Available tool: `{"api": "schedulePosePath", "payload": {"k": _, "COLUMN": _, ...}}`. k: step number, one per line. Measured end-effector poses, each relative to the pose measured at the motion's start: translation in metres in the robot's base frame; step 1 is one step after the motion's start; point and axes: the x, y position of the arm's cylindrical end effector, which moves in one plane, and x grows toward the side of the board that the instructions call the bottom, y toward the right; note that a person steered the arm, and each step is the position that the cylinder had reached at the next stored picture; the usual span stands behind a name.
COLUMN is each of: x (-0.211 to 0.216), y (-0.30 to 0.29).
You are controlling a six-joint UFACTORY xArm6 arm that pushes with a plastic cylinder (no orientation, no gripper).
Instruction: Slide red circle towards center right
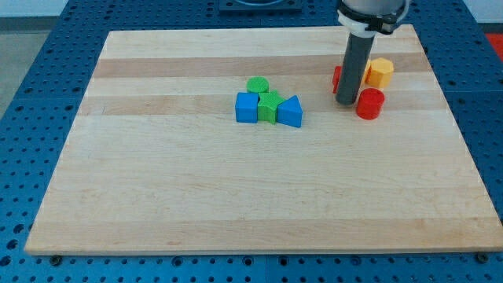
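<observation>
The red circle (370, 104) is a short red cylinder on the wooden board (251, 189), at the view's upper right. My tip (346, 101) stands just to its left, very close or touching. Behind the rod, another red block (337, 79) is mostly hidden, so its shape is unclear. A yellow block (380, 72), roughly hexagonal, lies above the red circle, just right of the rod.
A cluster sits near the board's upper middle: a green circle (257, 85), a green star-like block (270, 106), a blue cube (247, 108) and a blue triangular block (290, 112). The board's right edge (460, 134) lies to the right of the red circle.
</observation>
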Motion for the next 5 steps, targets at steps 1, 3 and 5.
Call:
{"api": "schedulePosePath", "payload": {"k": 1, "x": 0.002, "y": 0.004}}
{"api": "schedulePosePath", "payload": {"k": 3, "x": 0.005, "y": 0.020}}
{"api": "schedulePosePath", "payload": {"k": 5, "x": 0.014, "y": 0.030}}
